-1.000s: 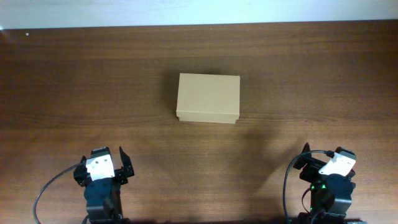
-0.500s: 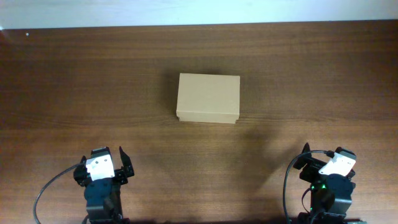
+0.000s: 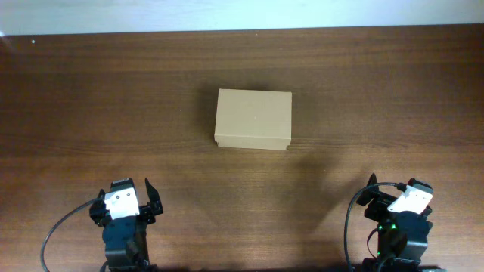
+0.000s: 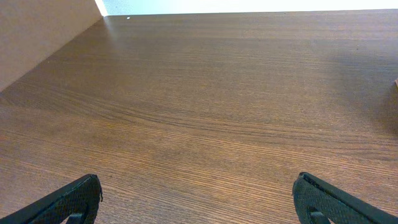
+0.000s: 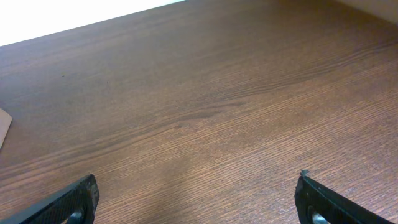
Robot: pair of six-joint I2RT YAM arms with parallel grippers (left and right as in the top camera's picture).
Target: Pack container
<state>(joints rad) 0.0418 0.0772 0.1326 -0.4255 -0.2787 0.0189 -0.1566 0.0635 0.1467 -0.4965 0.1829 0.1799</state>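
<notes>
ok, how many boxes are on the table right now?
1. The box sits closed near the middle of the table. No others show in any view.

I see a tabletop (image 3: 113,91) of dark wood grain, smooth with a faint sheen. The container (image 3: 253,117) is matt tan cardboard. The left claw fingers (image 4: 74,200) look matt black plastic.
</notes>
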